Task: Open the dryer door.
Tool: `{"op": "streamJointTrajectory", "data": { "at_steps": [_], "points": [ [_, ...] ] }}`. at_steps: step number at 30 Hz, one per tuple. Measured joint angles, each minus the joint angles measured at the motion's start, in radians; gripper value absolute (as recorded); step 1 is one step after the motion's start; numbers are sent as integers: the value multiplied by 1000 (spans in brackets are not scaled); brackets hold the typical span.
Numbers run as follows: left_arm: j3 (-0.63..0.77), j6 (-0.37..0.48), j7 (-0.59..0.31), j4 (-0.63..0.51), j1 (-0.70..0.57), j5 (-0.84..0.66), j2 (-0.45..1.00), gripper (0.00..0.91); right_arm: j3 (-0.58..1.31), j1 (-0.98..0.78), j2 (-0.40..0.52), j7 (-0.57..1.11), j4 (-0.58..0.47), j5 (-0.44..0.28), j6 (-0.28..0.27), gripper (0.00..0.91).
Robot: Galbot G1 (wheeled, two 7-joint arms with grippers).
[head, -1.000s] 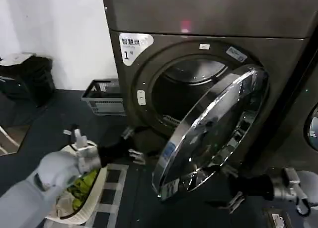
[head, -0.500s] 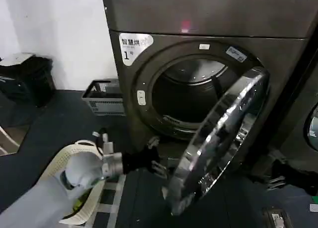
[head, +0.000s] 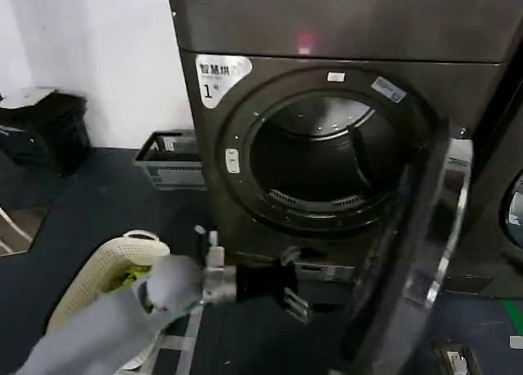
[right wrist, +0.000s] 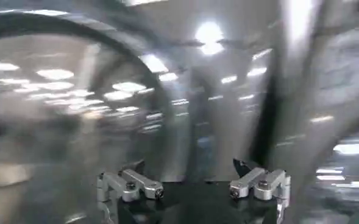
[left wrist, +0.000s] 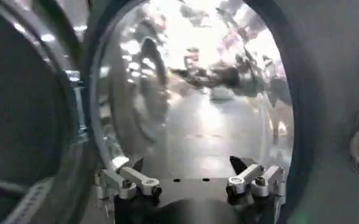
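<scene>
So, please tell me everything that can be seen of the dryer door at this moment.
The dryer door is a large round porthole with a shiny chrome ring, and it stands wide open. It is hinged on the right of the drum opening and, in the head view, is seen almost edge-on as a tall narrow shape. The left wrist view shows its reflective inner face inside a dark rim. The left gripper is low beside it, fingers spread, and does not grip it; whether they touch cannot be told.

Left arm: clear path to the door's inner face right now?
Probably yes. The left gripper, open, sits low in front of the dryer, and the door stands swung wide, edge-on beside it, with nothing between them.
</scene>
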Motion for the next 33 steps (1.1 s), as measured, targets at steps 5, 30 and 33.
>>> {"op": "streamJointTrajectory", "data": {
  "at_steps": [5,30,33],
  "points": [
    [93,-19,6,21,-59,-4,-35,907,141,-58,44,189,16,51,52,907],
    [382,-77,-164,181,-223,54,-358,907,566,-244,237,1131,238,35,-203,907],
    [398,-80,-163,203,-237,52,-398,907,603,-254,238,1182,240,0,-216,907]
  ]
}}
